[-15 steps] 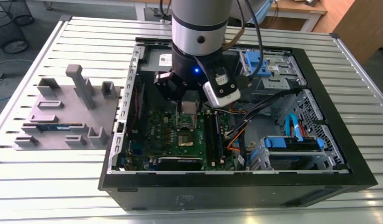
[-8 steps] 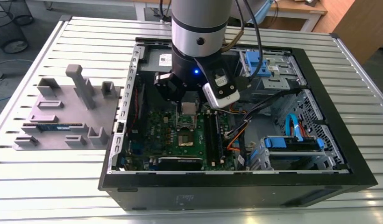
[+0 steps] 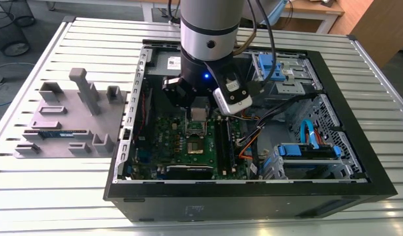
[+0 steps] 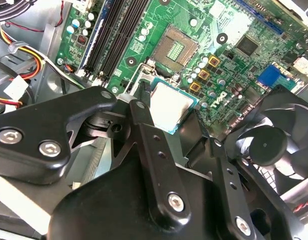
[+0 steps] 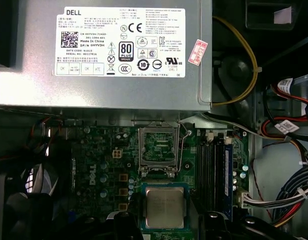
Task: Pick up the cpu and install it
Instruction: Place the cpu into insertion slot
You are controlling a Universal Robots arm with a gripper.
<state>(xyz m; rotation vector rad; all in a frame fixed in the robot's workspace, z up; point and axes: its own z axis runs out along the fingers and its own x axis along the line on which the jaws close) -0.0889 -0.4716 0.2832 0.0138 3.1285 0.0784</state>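
Observation:
The cpu [image 4: 170,106], a small silvery square chip with a pale rim, hangs a little above the green motherboard [image 4: 234,30] inside the open computer case [image 3: 359,177]. My gripper [image 4: 169,117] is shut on it, a black finger [image 4: 143,125] pressing on each side. In the first wrist view the cpu [image 5: 165,207] sits just short of the open socket [image 5: 159,146], whose metal frame is folded up. In the exterior view the cpu [image 3: 199,114] shows as a pale square under the gripper [image 3: 199,110], above the socket [image 3: 196,131].
A silver power supply [image 5: 103,50] borders the board beyond the socket. Memory slots [image 5: 214,165] and bundled cables [image 5: 289,195] lie to one side, a black fan [image 4: 274,150] to the other. A grey fixture [image 3: 64,123] with a memory stick [image 3: 57,132] stands outside the case.

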